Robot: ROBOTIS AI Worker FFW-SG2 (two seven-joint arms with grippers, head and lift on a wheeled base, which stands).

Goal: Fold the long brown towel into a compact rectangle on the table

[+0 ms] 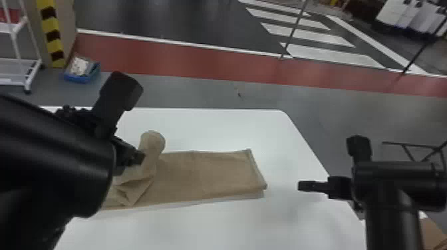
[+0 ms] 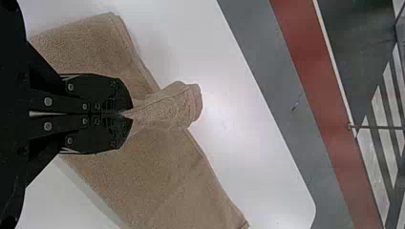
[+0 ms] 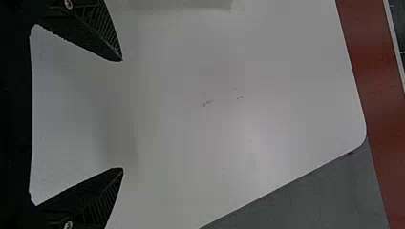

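We see white table [image 1: 216,129]; brown towel [image 1: 203,173] on it, long axis running left to right. Left gripper [image 2: 131,113] nearer, gripping towel; flat stretch lies rightward of it, likely our folding direction. Right gripper [image 1: 301,186] apart, beyond towel's right end. Left wrist view gives us fingers pressed together, pinching raised bunch [image 2: 167,107]; right wrist view, fingers [image 3: 95,195] spread wide.
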